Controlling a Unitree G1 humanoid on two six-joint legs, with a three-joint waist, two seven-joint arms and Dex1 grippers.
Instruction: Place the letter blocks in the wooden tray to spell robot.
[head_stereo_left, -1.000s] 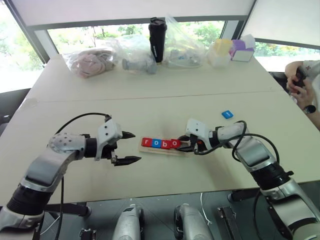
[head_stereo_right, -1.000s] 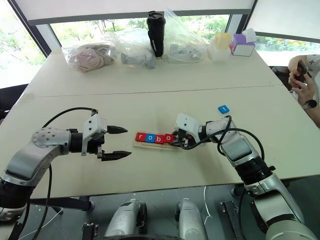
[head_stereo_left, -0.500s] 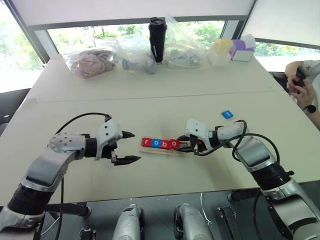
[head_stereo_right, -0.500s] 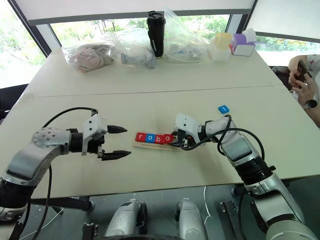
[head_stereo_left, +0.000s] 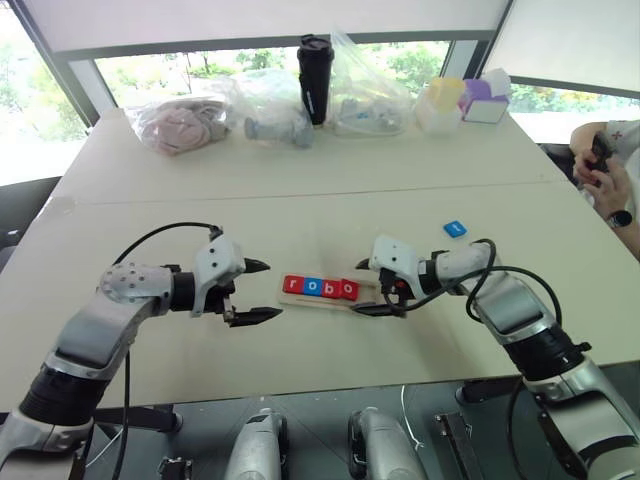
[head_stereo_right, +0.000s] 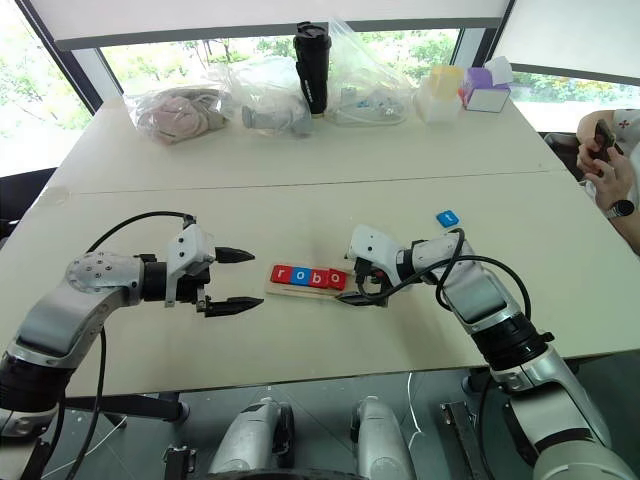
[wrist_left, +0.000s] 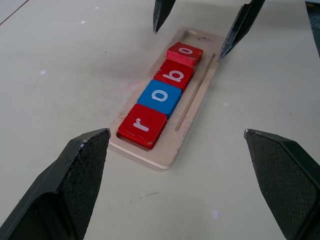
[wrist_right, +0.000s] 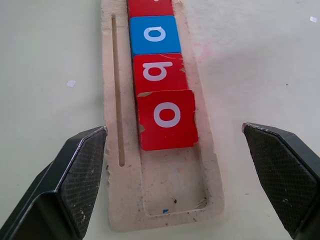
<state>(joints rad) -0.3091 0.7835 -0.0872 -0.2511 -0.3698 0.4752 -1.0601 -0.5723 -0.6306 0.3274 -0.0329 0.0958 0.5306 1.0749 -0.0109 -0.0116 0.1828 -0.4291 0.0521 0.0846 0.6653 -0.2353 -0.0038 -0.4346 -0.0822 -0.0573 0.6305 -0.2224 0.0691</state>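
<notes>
Wooden tray (wrist_right: 161, 200) keeps one bare end slot between the released right claw (wrist_right: 175, 175); left claw (head_stereo_left: 258, 292) gapes nearby.

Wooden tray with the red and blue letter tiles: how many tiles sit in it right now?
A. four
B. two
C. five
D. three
A: the pale wooden tray holds four tiles reading r, o, b, o, its end slot is bare, and the small blue tile lies apart on the beige table.

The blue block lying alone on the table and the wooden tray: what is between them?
Between the blue block and the wooden tray lies bare table, partly crossed by the right gripper and its cable, as the left eye view shows.
</notes>
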